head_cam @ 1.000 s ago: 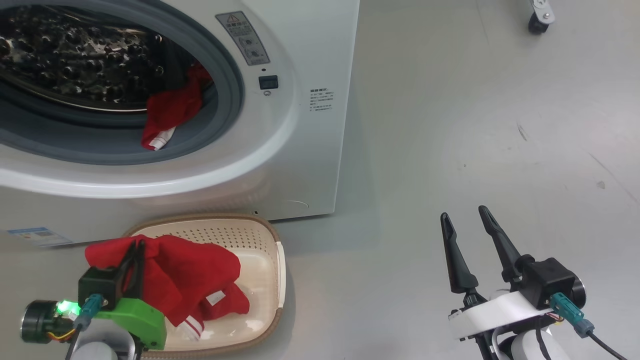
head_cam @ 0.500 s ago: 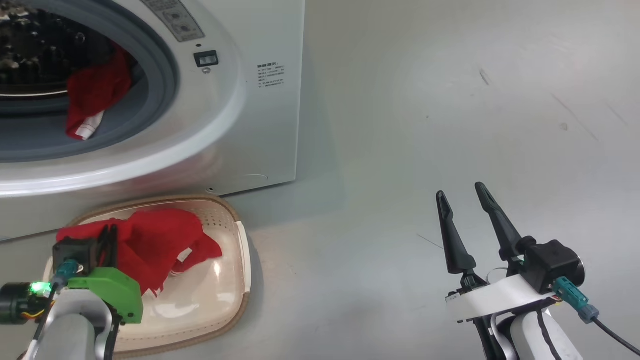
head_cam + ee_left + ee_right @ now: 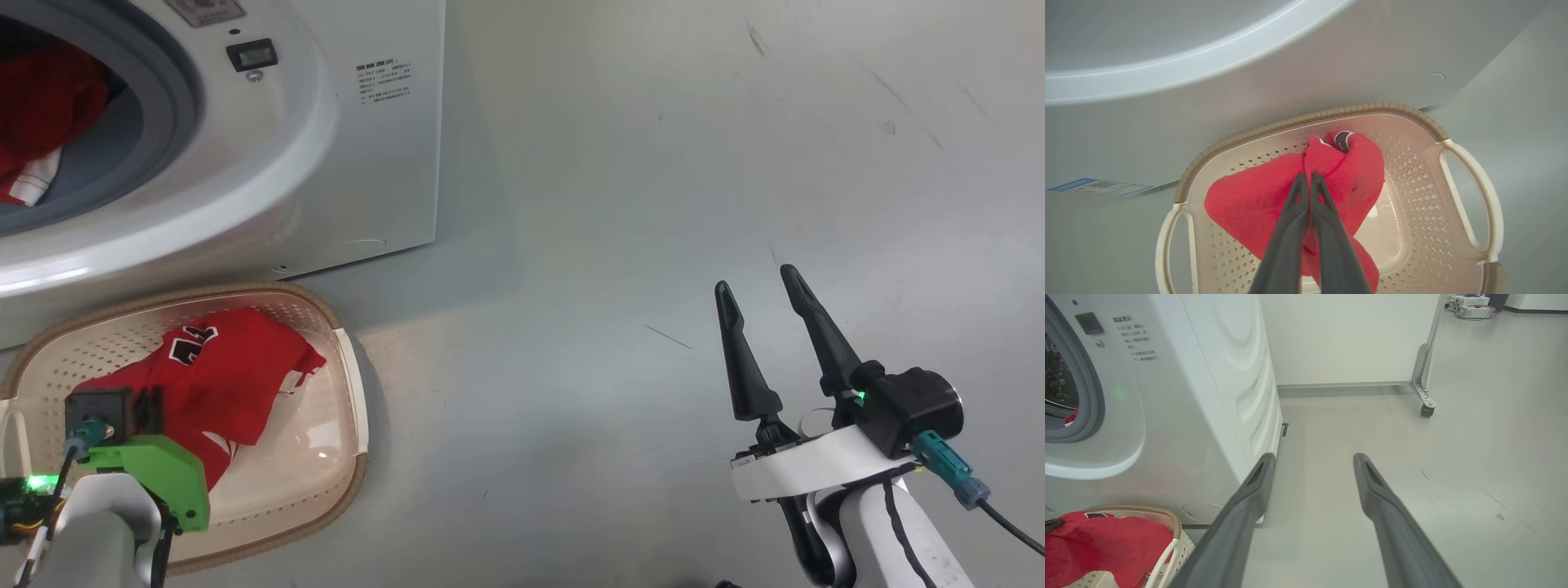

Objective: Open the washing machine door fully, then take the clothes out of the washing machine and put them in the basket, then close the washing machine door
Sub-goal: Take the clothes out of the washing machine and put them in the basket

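Left gripper (image 3: 1306,177) is over the basket (image 3: 1331,114), its two fingers pressed tight together on a bunched fold of the red jersey (image 3: 220,367). The rest of the cloth drapes down into the basket with the number patch facing up. The basket sits on the floor (image 3: 612,327), tucked right against the front of the washer (image 3: 359,163). This looks like the drop-off moment, and the job is a clean release. The jersey seems to lie inside the rim already, so I'd keep the pinch low over the middle of the basket and open the fingers wide in one go. Then lift straight up, because a sideways pull could drag the fold over the near edge or tip a light basket like this one. Loose knit can cling to slim fingers, so check that nothing rides up with them. Over on the other side, the right gripper (image 3: 755,279) hangs above bare floor well clear of the washer, fingers spread wide and holding nothing. There's more work waiting: another red garment (image 3: 41,106) with white trim slumps over the grey gasket (image 3: 163,106) at the mouth of the drum. That means one more reach before the door can be shut.
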Controlling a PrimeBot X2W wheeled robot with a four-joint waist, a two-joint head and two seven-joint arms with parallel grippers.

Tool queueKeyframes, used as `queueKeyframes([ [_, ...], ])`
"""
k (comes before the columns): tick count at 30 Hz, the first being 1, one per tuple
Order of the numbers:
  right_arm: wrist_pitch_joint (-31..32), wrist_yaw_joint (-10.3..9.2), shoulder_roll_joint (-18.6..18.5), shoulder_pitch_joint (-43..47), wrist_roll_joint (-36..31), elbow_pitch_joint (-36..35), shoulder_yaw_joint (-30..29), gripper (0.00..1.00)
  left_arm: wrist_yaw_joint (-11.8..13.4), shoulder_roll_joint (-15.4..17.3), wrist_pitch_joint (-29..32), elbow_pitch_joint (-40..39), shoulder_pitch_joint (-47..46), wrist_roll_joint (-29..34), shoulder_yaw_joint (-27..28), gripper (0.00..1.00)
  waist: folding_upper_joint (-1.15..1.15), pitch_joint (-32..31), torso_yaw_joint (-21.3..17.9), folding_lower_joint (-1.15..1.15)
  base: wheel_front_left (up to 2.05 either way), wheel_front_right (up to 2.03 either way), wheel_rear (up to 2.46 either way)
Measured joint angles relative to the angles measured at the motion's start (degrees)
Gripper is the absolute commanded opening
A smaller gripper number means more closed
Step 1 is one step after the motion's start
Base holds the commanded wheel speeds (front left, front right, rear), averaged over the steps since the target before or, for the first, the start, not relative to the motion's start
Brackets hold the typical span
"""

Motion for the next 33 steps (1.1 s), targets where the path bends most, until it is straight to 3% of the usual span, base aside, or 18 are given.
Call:
queueKeyframes([
  [10, 0.0, -0.45, 0.1, -1.0, -0.5, -0.4, -0.1, 1.00, 0.5, -0.6, -1.0, 5.3, -3.2, -1.2, 1.2, 0.00, 0.00, 1.4, 1.3, 0.00, 0.00, 0.00, 0.00],
  [11, 0.0, -0.45, 0.1, -1.0, -0.5, -0.4, 0.0, 1.00, 0.5, -0.9, -1.0, 5.8, -3.7, -1.2, 1.2, 0.05, 0.00, 1.5, 1.5, 0.00, 0.00, 0.00, 0.00],
  [12, 0.0, -0.45, 0.1, -1.1, -0.6, -0.4, 0.0, 1.00, 0.4, -1.3, -0.8, 6.5, -4.1, -1.4, 1.2, 0.28, 0.00, 1.6, 1.7, 0.00, 0.00, 0.00, 0.00],
  [14, 0.0, -0.43, 0.1, -1.5, -0.8, -0.3, 0.3, 1.00, 0.4, -1.7, -0.5, 7.7, -4.4, -2.3, 1.4, 0.91, 0.00, 1.8, 2.0, 0.00, 0.00, 0.00, 0.00],
  [15, 0.0, -0.43, 0.1, -1.8, -0.8, -0.3, 0.5, 1.00, 0.4, -1.7, -0.5, 8.4, -4.4, -2.4, 1.4, 1.00, 0.00, 1.8, 2.1, 0.00, 0.00, 0.00, 0.00],
  [33, 0.0, -0.43, 0.1, -2.4, -0.9, 1.6, -0.4, 1.00, -1.4, -3.0, -6.6, 11.4, -7.2, -1.8, -1.1, 1.00, 0.00, -2.2, 4.2, 0.00, 0.00, 0.00, 0.00],
])
